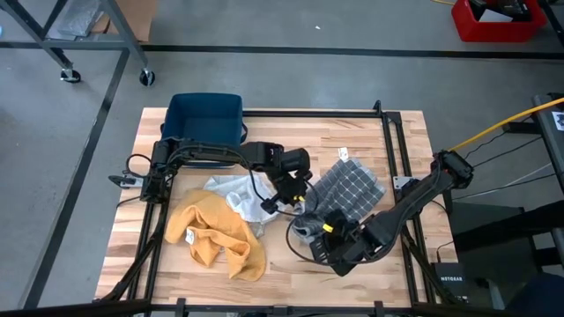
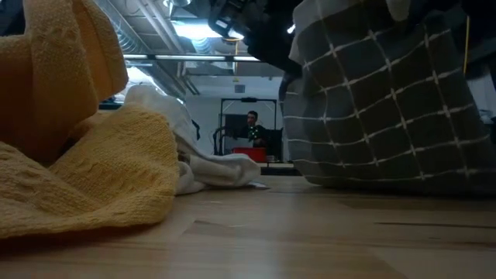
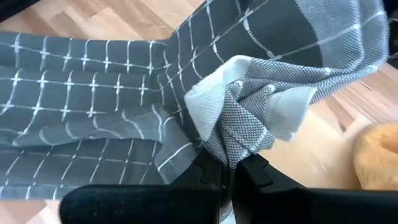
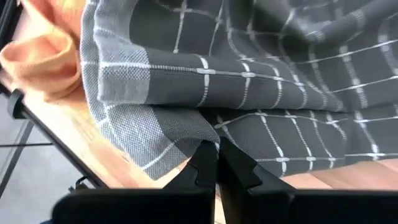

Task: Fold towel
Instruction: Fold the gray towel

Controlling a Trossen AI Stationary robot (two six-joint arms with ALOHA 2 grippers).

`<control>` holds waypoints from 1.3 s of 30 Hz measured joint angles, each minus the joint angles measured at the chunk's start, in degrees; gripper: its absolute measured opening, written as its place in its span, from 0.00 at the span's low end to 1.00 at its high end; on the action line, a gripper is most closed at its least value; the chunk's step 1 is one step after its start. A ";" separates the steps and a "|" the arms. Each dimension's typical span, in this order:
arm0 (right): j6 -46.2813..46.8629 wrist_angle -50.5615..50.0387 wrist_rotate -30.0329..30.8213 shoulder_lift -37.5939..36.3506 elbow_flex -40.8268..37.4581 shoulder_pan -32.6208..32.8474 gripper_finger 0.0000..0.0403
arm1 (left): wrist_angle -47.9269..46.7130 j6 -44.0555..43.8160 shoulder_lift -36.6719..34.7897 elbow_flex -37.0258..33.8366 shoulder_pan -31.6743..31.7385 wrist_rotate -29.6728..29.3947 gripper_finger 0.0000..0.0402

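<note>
Grey checked towel (image 1: 351,189) bunched near the table (image 1: 291,273) centre, partly hidden by both arms. Left gripper (image 3: 231,169) and right gripper (image 4: 217,163) each pinched tight on its cloth.

Workshop or lab: concrete floor (image 1: 291,79), wheeled metal frame (image 1: 70,40), exposed ceiling ducts (image 2: 163,54)

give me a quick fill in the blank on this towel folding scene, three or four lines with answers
1. Both grippers are shut on the ____ checked towel.
2. The crumpled towel at the table's left front is ____.
3. Between those two lies a ____ cloth.
4. The bin at the table's far edge is ____.

Missing words: grey; yellow; white; blue
</note>
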 joint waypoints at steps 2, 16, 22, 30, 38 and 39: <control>1.25 -2.47 0.06 0.00 1.62 0.00 0.02 | 1.74 -1.16 0.00 0.00 0.00 -0.27 0.00; 12.87 -15.48 -4.27 -0.02 4.27 0.00 0.02 | 14.41 -11.03 0.00 0.00 1.41 -5.92 0.00; 16.74 -22.11 -6.46 -0.02 4.27 0.00 0.02 | 16.46 -12.26 0.00 0.00 2.65 -6.72 0.00; 20.85 -27.31 -7.72 -0.02 4.27 -0.01 0.02 | 22.53 -12.42 0.47 0.00 3.55 -8.66 0.00; 23.78 -33.98 -7.96 -0.01 4.27 0.00 0.02 | 26.89 -12.24 3.87 -0.02 3.91 -10.06 0.00; 23.88 -34.72 -8.33 -0.01 4.27 0.00 0.02 | 27.74 -12.22 4.30 -0.02 4.05 -10.08 0.00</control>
